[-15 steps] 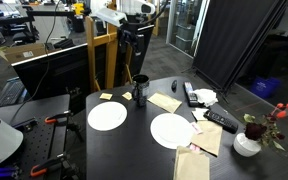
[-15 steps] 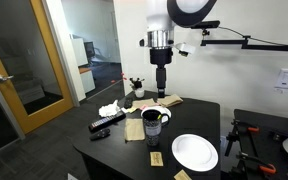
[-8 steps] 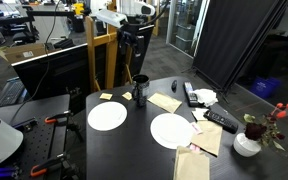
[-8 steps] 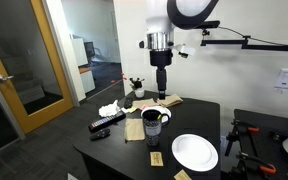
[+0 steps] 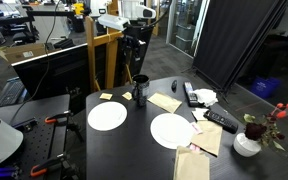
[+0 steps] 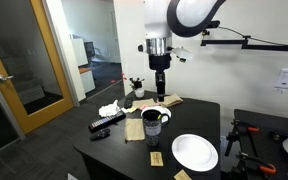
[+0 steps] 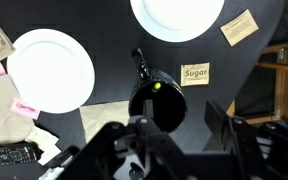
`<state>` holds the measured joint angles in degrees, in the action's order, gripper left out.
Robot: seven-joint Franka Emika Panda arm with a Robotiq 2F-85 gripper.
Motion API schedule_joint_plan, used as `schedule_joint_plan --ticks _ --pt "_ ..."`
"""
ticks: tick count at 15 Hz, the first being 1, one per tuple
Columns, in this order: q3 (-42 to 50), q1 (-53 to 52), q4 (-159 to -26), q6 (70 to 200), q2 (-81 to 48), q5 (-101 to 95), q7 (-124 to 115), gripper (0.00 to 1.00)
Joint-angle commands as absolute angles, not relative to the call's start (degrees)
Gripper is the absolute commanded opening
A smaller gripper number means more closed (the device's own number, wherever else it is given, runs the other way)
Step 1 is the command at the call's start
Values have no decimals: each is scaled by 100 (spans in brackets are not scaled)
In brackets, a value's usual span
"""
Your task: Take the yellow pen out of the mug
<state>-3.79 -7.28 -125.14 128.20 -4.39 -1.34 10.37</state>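
Observation:
The mug [image 7: 156,102] is a small black cup standing upright on the dark table [image 7: 104,100]. In the wrist view it lies straight below me, and the bright yellow-green tip of the yellow pen [image 7: 156,86] shows inside its mouth. My gripper [image 7: 174,122] hangs above the mug with its jaws apart and nothing between them. In both exterior views the gripper [image 5: 139,62] [image 6: 161,94] points down, well above the mug [image 5: 140,88] [image 6: 153,122]. The pen's shaft is hidden inside the cup.
Two white plates [image 7: 49,68] [image 7: 177,15] flank the mug. A sugar packet [image 7: 195,73] and a tan note [image 7: 239,27] lie close by. Black remotes [image 5: 190,93] [image 5: 221,120], paper napkins [image 5: 165,101] and a flower vase [image 5: 248,143] sit further along. A wooden frame [image 5: 102,55] stands behind the table.
The arm's upper links have shifted slightly while the gripper stays over the mug. Mug and pen have not moved.

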Motion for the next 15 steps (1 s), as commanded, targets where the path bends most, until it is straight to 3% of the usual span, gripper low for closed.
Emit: schedule_joint_plan --ticks 1,8,9,15 --pt "-448 -710 -12430 13112 -635 -539 535 60" --pt "-457 -739 -12367 13312 -906 -802 165 50" --pt "-457 -734 -12352 13295 -928 -775 175 44" --pt "-471 -715 -12282 13269 -1046 -663 278 44"
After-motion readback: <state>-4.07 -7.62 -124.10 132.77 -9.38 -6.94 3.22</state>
